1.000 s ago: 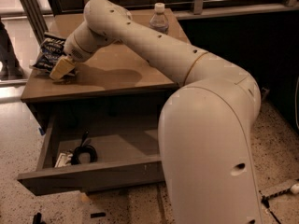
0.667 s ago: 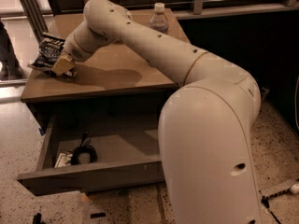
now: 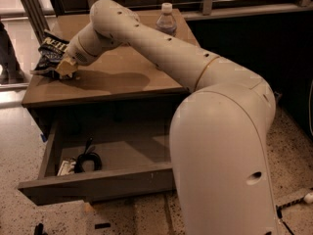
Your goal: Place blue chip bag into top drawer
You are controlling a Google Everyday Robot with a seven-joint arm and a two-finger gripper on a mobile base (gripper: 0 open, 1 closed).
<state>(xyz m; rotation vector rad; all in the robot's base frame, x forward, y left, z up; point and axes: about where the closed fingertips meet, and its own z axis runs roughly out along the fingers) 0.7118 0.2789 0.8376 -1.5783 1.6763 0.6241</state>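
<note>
The end effector [image 3: 66,67] touches the blue chip bag [image 3: 50,54] just beyond it; I cannot tell its grip state. A shallow hold may drop the bag outside the top drawer [image 3: 98,182] below.

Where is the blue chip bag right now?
The blue chip bag sits at the left edge of the table in the camera view, with the gripper right against it, above the open top drawer.

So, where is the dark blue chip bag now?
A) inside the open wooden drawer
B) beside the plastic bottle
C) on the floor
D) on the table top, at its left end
D: the dark blue crinkly chip bag lies on the wooden table top at its left end, with the gripper at it; the open top drawer holds a coiled black cable, no bag.
</note>
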